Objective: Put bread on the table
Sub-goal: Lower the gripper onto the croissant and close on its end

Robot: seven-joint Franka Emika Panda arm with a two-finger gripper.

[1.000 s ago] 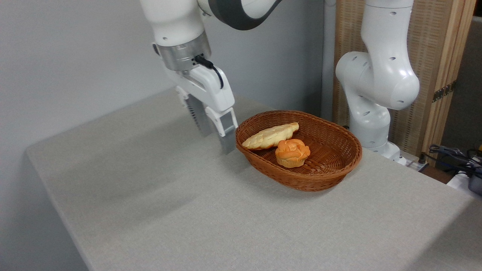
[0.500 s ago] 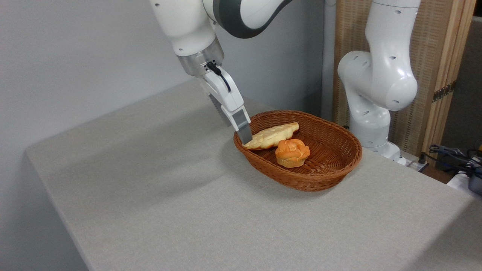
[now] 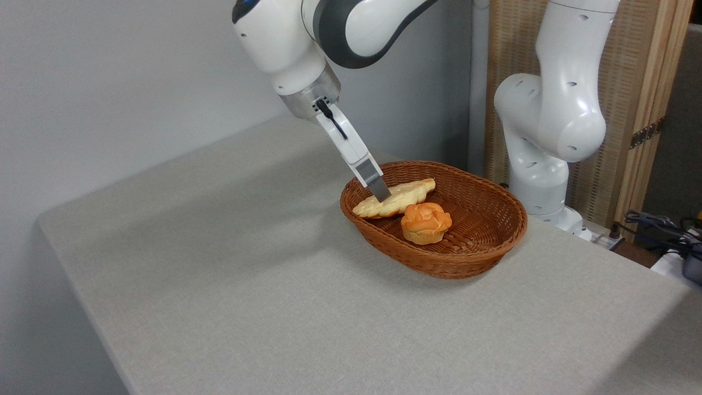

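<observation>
- Desk [image 3: 219, 285] space on the left side is bare grey cloth. The bread has to end up somewhere here, and none is on it yet.
- Moving right, the tool [image 3: 382, 193] is now over the back-left rim of the basket [image 3: 466, 263]. A second ago it was higher up, outside the basket on its left. It has come down, swung right and tipped over at a slant.
- Its tip now sits on or just above the long braided bread [image 3: 403, 198], near the middle of the loaf. I cannot tell if it is touching.
- I see the tool from its thin side, so only one finger [image 3: 377, 184] shows. I cannot tell if the tool is open or closed, and it is not holding anything that I can see.
- That bread lies where it did before, inside the basket, leaning on the back-left wall.
- Just right of it, the small round bun [image 3: 425, 221] has not moved. It is not the one to pick.
- I think this means the reach is nearly done. The grab comes next, then the lift out to the desk.
- Far right, the white arm base [image 3: 543, 137] stands behind the basket.
</observation>
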